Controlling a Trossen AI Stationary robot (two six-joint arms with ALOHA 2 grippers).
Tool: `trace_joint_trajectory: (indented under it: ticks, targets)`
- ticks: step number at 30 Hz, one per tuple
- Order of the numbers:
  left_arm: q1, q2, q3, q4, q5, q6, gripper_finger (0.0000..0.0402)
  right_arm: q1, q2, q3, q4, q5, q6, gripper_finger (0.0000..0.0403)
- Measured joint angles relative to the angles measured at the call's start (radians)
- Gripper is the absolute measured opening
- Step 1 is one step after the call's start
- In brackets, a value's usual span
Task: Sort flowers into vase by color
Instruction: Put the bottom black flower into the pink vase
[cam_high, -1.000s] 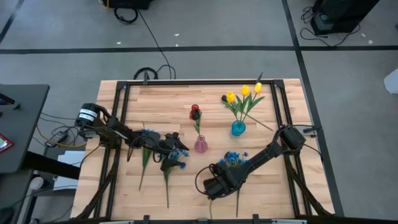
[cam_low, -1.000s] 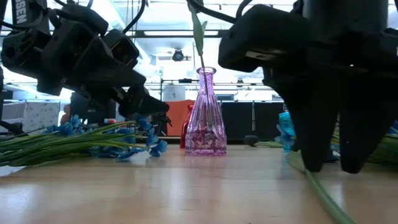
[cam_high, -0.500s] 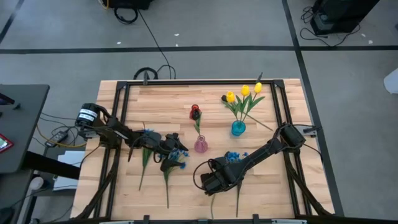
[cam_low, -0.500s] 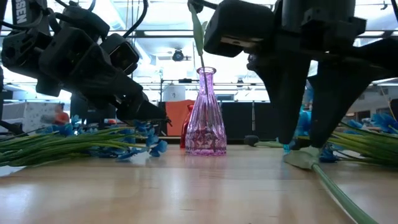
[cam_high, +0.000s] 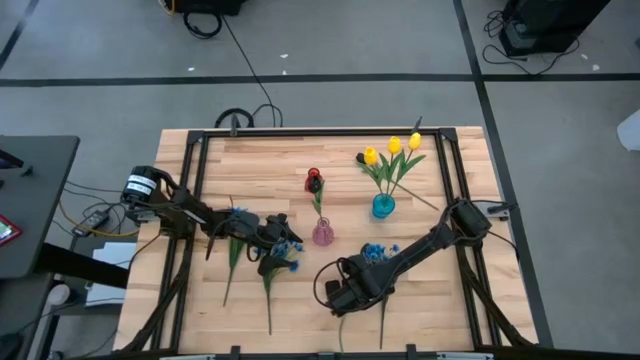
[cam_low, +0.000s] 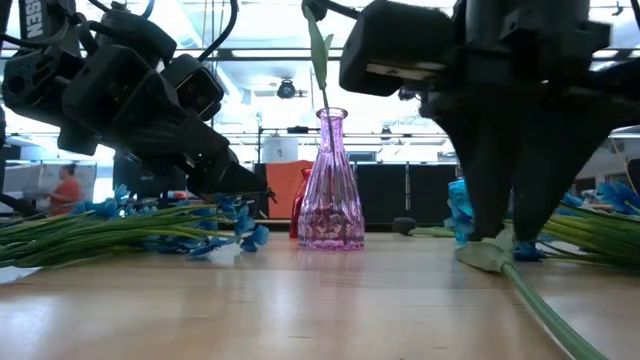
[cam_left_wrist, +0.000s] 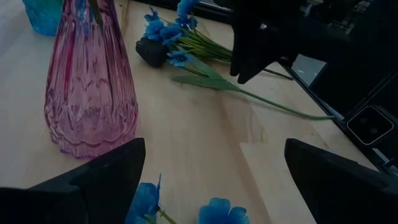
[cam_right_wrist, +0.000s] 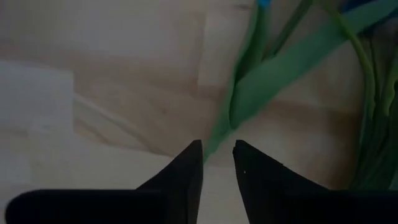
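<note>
Wooden table (cam_high: 290, 155), right gripper (cam_right_wrist: 217, 163) straddling green stem (cam_right_wrist: 219, 137) only wrist-visible

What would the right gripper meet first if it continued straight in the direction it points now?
Most likely the green stem of the blue flower lying on the table. The right gripper points down at it, jaws nearly together astride the stem; contact cannot be judged.

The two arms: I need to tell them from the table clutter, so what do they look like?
Both arms are matte black with chunky jointed links. The left arm carries a white round label near its base. Each ends in two dark, wedge-shaped tapering fingers. A black cable loops beside the right gripper.
</note>
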Motion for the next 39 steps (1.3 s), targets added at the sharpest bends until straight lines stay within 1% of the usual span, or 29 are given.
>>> trace_joint_trajectory:
  ticks: [6, 10, 15, 20, 24, 30, 35, 39]
  targets:
    - [0.000, 0.000, 0.000, 0.000, 0.000, 0.000, 0.0392, -0.001, 0.000, -0.002, -0.002, -0.013, 0.002, 0.0094]
    - [0.000, 0.000, 0.000, 0.000, 0.000, -0.001, 0.0392, -0.001, 0.009, -0.032, 0.047, 0.001, -0.006, 0.0089]
    - [0.000, 0.000, 0.000, -0.004, 0.000, -0.001, 0.0392, -0.004, 0.033, -0.052, 0.084, -0.039, -0.019, 0.0089]
    - [0.000, 0.000, 0.000, -0.010, 0.000, -0.001, 0.0392, -0.003, 0.038, -0.052, 0.085, -0.013, -0.027, 0.0085]
    - [0.000, 0.000, 0.000, -0.010, 0.000, -0.001, 0.0392, -0.004, 0.039, -0.052, 0.083, -0.009, -0.034, 0.0066]
    - [0.000, 0.000, 0.000, -0.009, 0.003, -0.004, 0.0392, 0.005, 0.040, -0.052, 0.084, 0.028, -0.060, 0.0012]
    - [0.006, 0.000, 0.000, 0.004, 0.061, -0.014, 0.0392, 0.017, 0.040, -0.053, 0.082, 0.046, -0.061, 0.0012]
    - [0.020, 0.000, 0.000, 0.005, 0.071, -0.026, 0.0392, 0.024, 0.045, -0.024, 0.036, 0.068, -0.063, 0.0008]
